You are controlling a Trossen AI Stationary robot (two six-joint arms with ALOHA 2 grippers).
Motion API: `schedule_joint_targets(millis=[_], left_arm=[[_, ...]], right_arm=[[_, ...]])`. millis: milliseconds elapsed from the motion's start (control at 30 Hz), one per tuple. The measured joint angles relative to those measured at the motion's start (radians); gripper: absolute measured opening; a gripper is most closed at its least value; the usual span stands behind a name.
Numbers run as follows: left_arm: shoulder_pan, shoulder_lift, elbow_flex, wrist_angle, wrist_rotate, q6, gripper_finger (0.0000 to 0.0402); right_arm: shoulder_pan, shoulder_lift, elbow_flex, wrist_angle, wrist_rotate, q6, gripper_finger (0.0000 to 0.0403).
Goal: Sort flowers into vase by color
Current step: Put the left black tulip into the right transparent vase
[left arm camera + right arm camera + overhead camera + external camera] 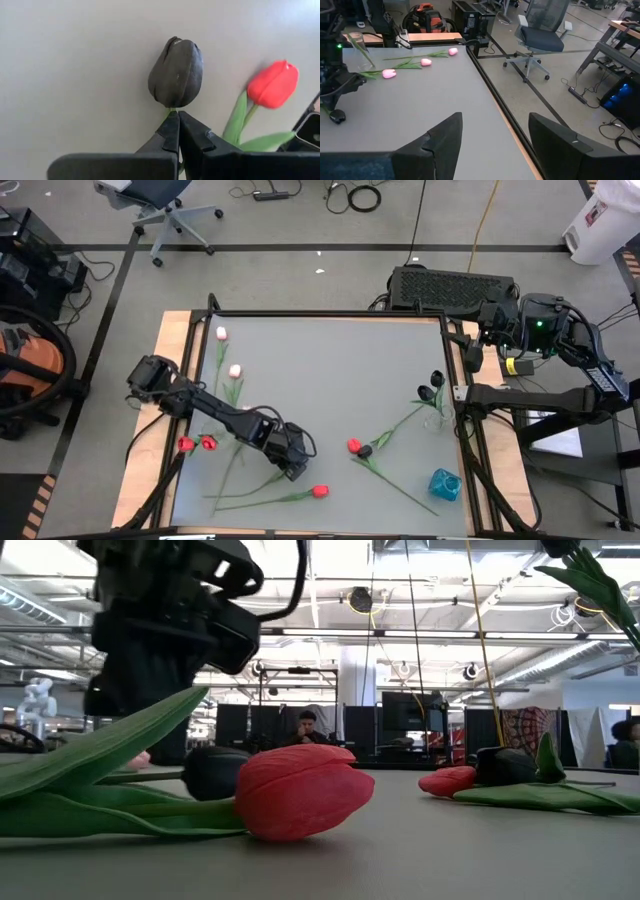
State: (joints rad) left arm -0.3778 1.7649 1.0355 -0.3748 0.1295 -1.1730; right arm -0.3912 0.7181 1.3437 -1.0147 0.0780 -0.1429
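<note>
Left wrist view: you see the left claw [178, 131] clenched on the green stem just below a black tulip [176, 73] lying on the grey table [75, 75] (a red tulip [273, 84] lies beside it). The right claw [492, 137] waits released off the table's far corner.

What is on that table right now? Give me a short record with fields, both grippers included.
left gripper: shut on the stem of the black tulip, just below its head
right gripper: open, empty, waiting past the table's right edge
red tulip: lying on the table beside the left gripper
pink tulips: three, lying near the left edge
blue container: front right of the table, no stems seen in it
</note>
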Motion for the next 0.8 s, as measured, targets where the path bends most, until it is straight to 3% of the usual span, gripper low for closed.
schedule_joint_targets(millis=[300,667,800], left_arm=[[0.075,0.000,0.000,0.000,0.001,0.055,0.0006],[0.117,0.000,0.000,0.004,0.074,0.115,0.0007],[0.117,0.000,0.000,0.003,0.076,0.115,0.0027]], right_arm=[[0.000,0.000,0.000,0.000,0.000,0.000,0.0219],[0.000,0.000,0.000,0.000,0.000,0.000,0.0219],[0.000,0.000,0.000,0.000,0.000,0.000,0.0219]])
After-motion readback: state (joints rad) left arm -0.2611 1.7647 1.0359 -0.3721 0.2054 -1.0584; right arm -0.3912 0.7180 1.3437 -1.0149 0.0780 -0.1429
